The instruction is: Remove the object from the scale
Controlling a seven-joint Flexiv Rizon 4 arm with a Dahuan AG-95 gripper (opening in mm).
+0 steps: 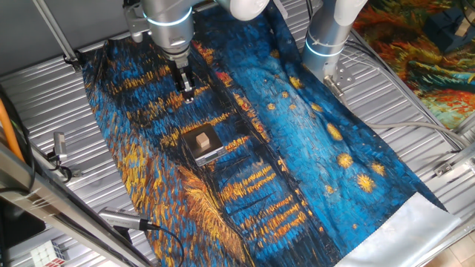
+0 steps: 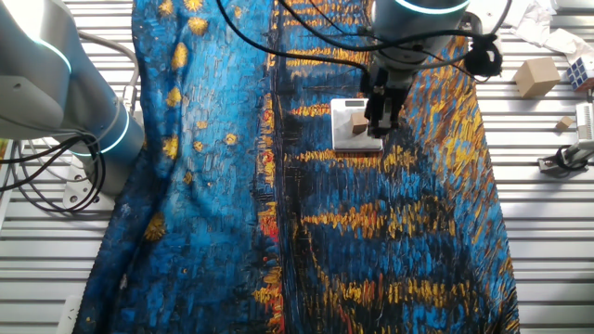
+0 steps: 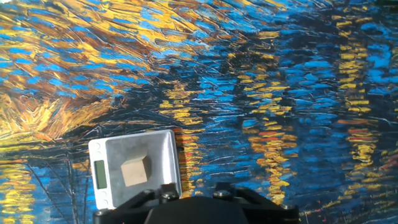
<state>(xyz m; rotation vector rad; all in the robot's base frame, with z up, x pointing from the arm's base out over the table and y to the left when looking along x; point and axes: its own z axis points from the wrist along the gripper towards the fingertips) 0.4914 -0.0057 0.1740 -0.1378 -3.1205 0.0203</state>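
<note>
The small tan cube [image 1: 202, 139] sits in the middle of the scale [image 1: 216, 153], a thin square platform lying on the painted cloth. Both show in the other fixed view, cube [image 2: 356, 120] and scale [image 2: 344, 138], and in the hand view, cube [image 3: 134, 172] and scale [image 3: 159, 148], at the lower left. My gripper [image 1: 185, 89] hangs above the cloth, beyond the scale and apart from the cube. In the other fixed view the gripper [image 2: 381, 117] covers the scale's right part. Its fingers look spread and hold nothing. The hand view shows only the finger bases.
The blue and yellow painted cloth [image 1: 312, 148] covers the slatted metal table. A second arm's base [image 1: 326, 41] stands at the cloth's far side. A wooden block [image 2: 536, 76] and small parts lie off the cloth. Cables run along the table's edges.
</note>
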